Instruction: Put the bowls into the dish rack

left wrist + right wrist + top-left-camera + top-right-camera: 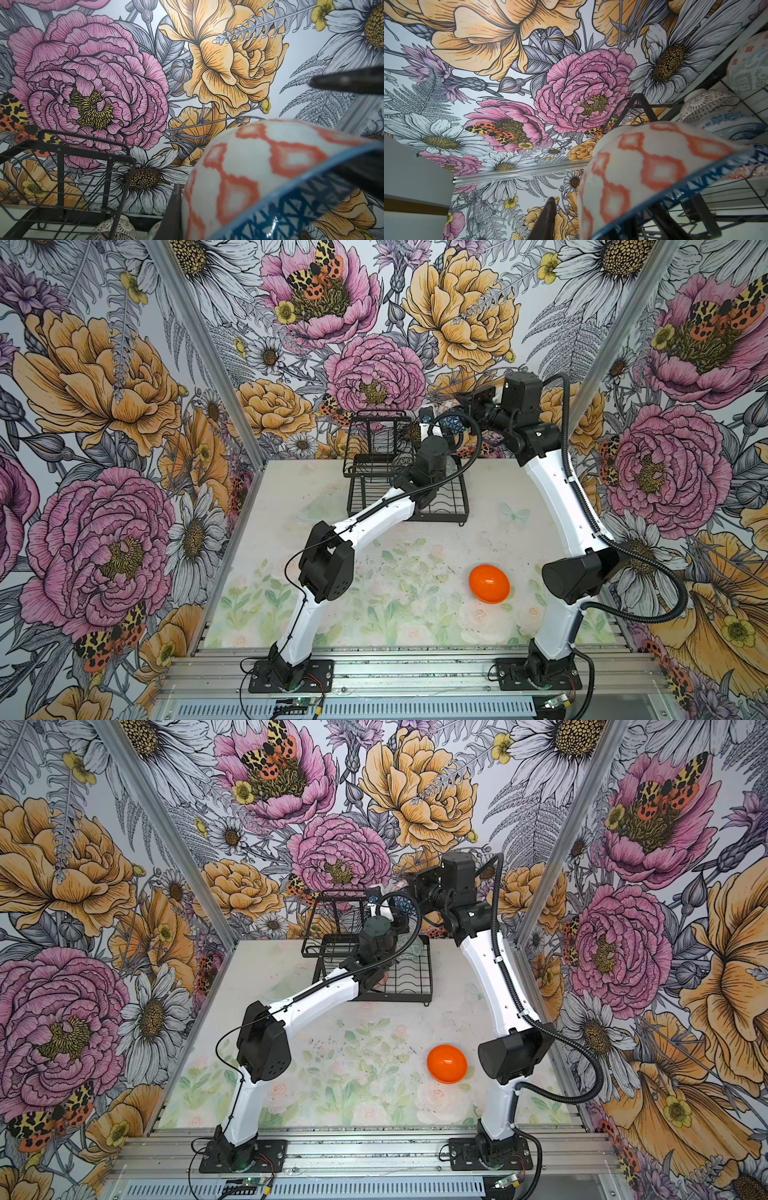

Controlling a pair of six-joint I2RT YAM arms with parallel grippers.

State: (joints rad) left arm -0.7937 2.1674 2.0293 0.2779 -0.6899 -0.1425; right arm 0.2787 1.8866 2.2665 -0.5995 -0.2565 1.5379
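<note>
Tabletop (pixel 374 614) with orange bowl (pixel 489 584), floral wallpaper (pixel 104 385) around

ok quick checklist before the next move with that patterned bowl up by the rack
1. left gripper shut on patterned bowl: ok
2. right gripper closed on it too: cannot tell
3. bare wires at dish rack front: ok
4. dotted bowl and speckled bowl racked: ok
5. orange bowl loaded: not ok, sits on table
</note>
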